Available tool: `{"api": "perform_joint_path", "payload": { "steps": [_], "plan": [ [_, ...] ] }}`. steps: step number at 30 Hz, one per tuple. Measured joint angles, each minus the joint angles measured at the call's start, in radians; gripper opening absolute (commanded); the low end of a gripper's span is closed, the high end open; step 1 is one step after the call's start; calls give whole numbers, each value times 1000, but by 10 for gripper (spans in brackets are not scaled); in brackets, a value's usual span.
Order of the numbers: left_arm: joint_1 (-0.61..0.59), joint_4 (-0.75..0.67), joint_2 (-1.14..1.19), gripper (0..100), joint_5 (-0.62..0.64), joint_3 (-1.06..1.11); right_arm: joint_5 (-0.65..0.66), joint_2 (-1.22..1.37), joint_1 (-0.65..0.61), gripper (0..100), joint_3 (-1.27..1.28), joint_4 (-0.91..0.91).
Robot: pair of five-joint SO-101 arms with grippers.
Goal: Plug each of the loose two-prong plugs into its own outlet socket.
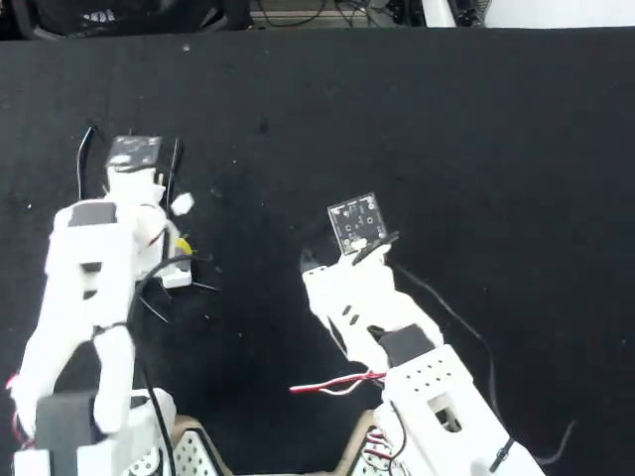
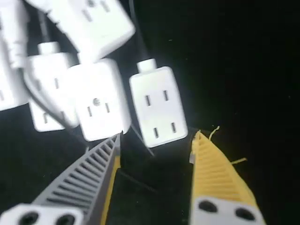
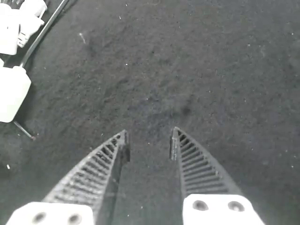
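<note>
Several white outlet sockets lie bunched on the black table in the left wrist view. One two-outlet socket [image 2: 157, 112] lies face up just beyond my left gripper [image 2: 157, 139]. That gripper is open, its grey and yellow fingers standing either side of the socket's near end without touching it. A wider socket [image 2: 96, 101] sits beside it. From above, the left arm [image 1: 94, 258] covers most of this cluster. My right gripper [image 3: 149, 135] hovers open over bare black cloth with nothing between its fingers. A white socket block [image 3: 11, 96] and cable lie off to its side.
The black cloth [image 1: 476, 149] covers the whole table, with wide free room at the back and right. The right arm [image 1: 387, 317] stands at the centre front, trailing red and white wires [image 1: 332, 385]. A small white piece [image 1: 182, 205] lies by the left arm.
</note>
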Motion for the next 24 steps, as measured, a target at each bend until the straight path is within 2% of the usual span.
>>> {"api": "perform_joint_path", "payload": {
  "steps": [7,13,17,24],
  "plan": [
    [21,-129,130,238,12,-11,0,0,0,142,0,0],
    [28,-230,164,239,126,2,0,0,0,142,0,0],
    [29,-242,204,239,173,9,21,0,0,142,0,0],
    [31,-242,275,234,181,8,64,0,0,142,0,0]
  ]
}}
